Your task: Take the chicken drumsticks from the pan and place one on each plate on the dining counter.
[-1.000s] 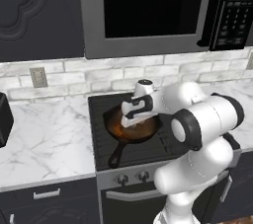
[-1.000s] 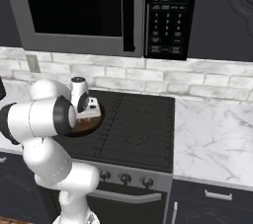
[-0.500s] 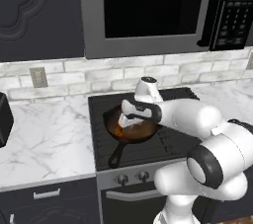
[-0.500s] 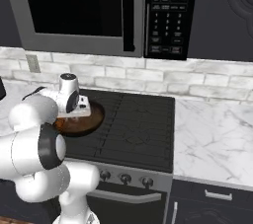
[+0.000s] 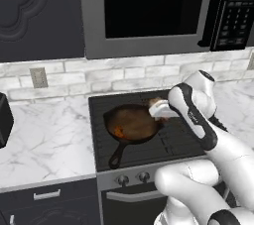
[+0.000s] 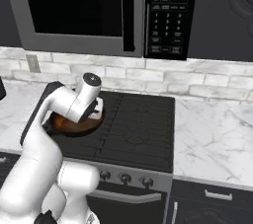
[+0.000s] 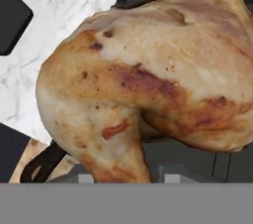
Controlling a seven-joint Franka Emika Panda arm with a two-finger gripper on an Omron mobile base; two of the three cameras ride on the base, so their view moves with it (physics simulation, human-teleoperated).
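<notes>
Clearly one drumstick at the gripper, none in the pan.

Glossy white rounded arm with dark joint bands.

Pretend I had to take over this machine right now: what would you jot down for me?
Gripper: shut on one chicken drumstick, held just above the right rim of the pan.
Pan: on the stove's left burner, handle pointing toward the front.
Second drumstick: none seen in the pan; the orange-brown patch in its left part is just the pan's look.
Done: last piece gripped, the other already taken from the pan.
Left: carry this piece to a plate on the dining counter.
</notes>
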